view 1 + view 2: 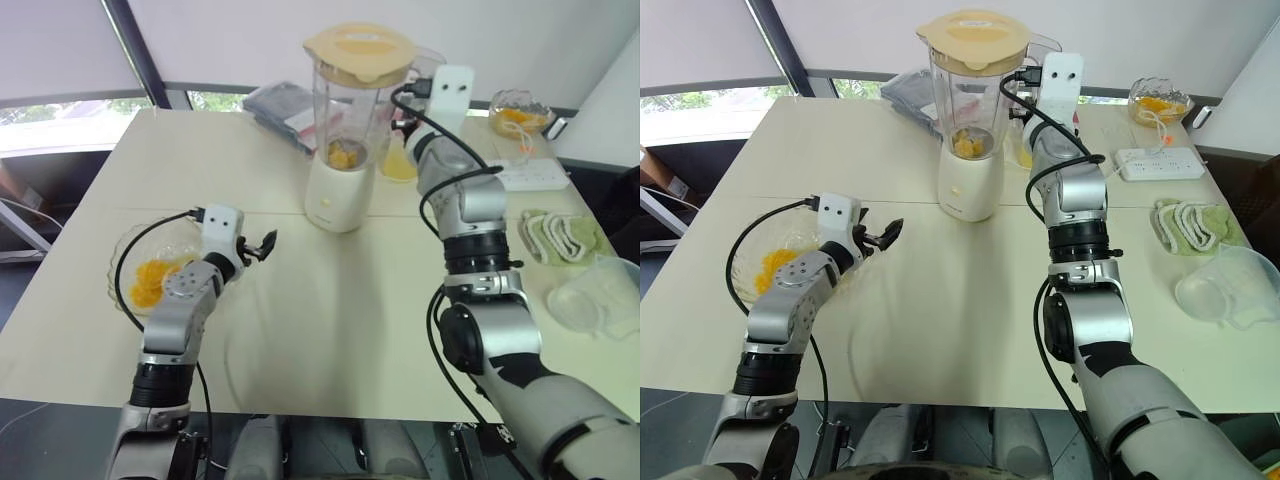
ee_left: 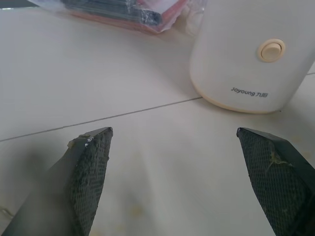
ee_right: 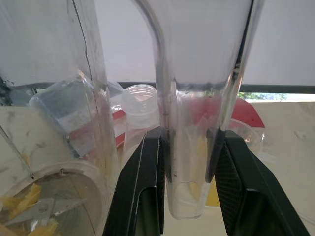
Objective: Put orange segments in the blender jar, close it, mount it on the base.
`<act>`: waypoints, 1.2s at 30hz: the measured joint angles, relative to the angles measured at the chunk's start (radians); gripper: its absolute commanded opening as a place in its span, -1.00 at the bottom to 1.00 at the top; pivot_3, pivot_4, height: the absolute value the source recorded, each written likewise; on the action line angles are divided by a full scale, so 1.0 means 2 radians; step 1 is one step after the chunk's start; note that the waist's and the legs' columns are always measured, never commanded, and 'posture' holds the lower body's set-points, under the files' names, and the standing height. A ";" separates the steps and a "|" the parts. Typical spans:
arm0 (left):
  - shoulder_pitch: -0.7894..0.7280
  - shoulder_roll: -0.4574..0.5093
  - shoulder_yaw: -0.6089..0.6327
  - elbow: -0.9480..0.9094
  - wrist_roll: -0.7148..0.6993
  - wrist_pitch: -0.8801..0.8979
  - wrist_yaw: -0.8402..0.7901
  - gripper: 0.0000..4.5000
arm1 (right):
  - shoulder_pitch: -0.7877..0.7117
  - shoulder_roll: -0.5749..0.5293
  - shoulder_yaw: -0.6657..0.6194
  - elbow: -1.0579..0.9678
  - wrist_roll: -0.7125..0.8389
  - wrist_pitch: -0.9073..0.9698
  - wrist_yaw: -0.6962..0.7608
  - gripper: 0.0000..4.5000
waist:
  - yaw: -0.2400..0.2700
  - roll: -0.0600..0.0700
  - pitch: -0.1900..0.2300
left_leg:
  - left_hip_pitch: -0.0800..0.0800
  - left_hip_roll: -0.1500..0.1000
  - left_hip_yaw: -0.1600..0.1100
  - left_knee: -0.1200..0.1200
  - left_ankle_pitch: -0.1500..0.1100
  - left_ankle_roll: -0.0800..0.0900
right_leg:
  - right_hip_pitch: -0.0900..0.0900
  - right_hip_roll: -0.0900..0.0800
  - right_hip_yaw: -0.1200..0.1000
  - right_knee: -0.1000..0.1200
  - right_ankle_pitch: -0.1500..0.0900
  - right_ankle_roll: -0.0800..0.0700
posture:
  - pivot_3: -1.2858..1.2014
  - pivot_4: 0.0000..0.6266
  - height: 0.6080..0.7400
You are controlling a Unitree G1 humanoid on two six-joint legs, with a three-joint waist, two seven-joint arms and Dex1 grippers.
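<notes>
So the jar (image 1: 350, 105) is sitting on the base (image 1: 338, 195) toward the far middle of the tabletop (image 1: 340, 330), with the yellow lid (image 1: 358, 50) on top. A few orange segments (image 1: 343, 157) are lying at the bottom around the blade (image 3: 47, 209). The right end effector (image 3: 192, 137) is closed round the jar's clear handle (image 3: 189, 88), one black finger pressed on each side. The left end effector (image 2: 172, 133) is spread wide with nothing in it, hanging low over bare tabletop. It points toward the base but is well short of it. Just beside that arm, near the left edge, there's a glass bowl (image 1: 125, 250) with more segments in it. Off to the right are a power strip (image 1: 535, 178), a green cloth (image 1: 565, 235) and a clear cup (image 1: 600, 295)
</notes>
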 measured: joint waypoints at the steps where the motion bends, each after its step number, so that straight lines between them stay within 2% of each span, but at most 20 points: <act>1: 0.000 0.000 0.000 0.000 0.000 0.000 0.000 0.87 | 0.002 0.000 0.001 -0.003 -0.001 0.000 0.000 -0.63 | 0.000 0.000 0.000 | 0.000 0.000 0.000 0.000 0.000 0.000 | 0.000 0.000 0.000 0.000 0.000 0.000 | 0.03 -0.52 1.00; 6: -0.001 0.001 -0.001 0.000 0.000 0.006 -0.005 0.87 | 0.012 0.000 0.002 -0.012 -0.001 -0.006 0.002 -0.63 | 0.000 0.000 0.000 | 0.000 0.000 0.000 0.000 0.000 0.000 | 0.000 0.000 0.000 0.000 0.000 0.000 | 0.03 -0.52 1.00; 8: -0.001 0.001 -0.001 0.000 0.000 0.008 -0.007 0.89 | 0.012 0.000 0.002 -0.012 -0.002 -0.006 0.004 -0.17 | 0.000 0.000 0.000 | 0.000 0.000 0.000 0.000 0.000 0.000 | 0.000 0.000 0.000 0.000 0.000 0.000 | 0.03 -0.52 1.00; 11: -0.004 0.001 -0.001 0.001 0.000 0.008 -0.008 0.89 | 0.019 -0.001 0.003 -0.012 -0.003 -0.006 0.008 0.32 | -0.001 0.000 0.000 | 0.000 0.000 0.000 0.000 0.000 0.000 | 0.000 0.000 0.000 0.000 0.000 0.000 | 0.03 -0.52 1.00; 12: -0.005 0.001 -0.001 0.001 0.000 0.008 -0.008 0.89 | 0.020 -0.001 0.003 -0.012 -0.003 -0.006 0.008 0.58 | -0.001 0.000 0.000 | 0.000 0.000 0.000 0.000 0.000 0.000 | 0.000 0.000 0.000 0.000 0.000 0.000 | 0.03 -0.52 1.00; 14: -0.006 0.001 -0.002 0.001 0.000 0.008 -0.008 0.89 | 0.021 -0.002 0.003 -0.012 -0.003 -0.006 0.012 0.93 | -0.001 0.000 0.000 | 0.000 0.000 0.000 0.000 0.000 0.000 | 0.000 0.000 0.000 0.000 0.000 0.000 | 0.03 -0.52 1.00; 20: -0.006 -0.001 -0.004 0.002 0.000 0.008 -0.008 0.89 | 0.029 -0.012 0.006 -0.028 -0.003 0.003 0.026 0.93 | -0.001 0.000 0.000 | 0.000 0.000 0.000 0.000 0.000 0.000 | 0.000 0.000 0.000 0.000 0.000 0.000 | 0.03 -0.52 1.00; 30: -0.012 -0.001 -0.006 0.006 -0.001 0.009 -0.011 0.89 | 0.169 -0.024 0.019 -0.222 0.015 0.114 0.066 0.93 | 0.000 0.000 0.000 | 0.000 0.000 0.000 0.000 0.000 0.000 | 0.000 0.000 0.000 0.000 0.000 0.000 | 0.03 -0.52 1.00; 36: -0.055 0.013 0.008 0.002 -0.039 0.036 -0.037 0.89 | 0.231 -0.104 0.001 -0.400 0.102 0.210 0.168 0.93 | 0.002 0.000 0.000 | 0.000 0.000 -0.001 0.001 0.000 0.000 | 0.001 0.001 0.000 0.000 0.000 0.000 | 0.03 -0.52 1.00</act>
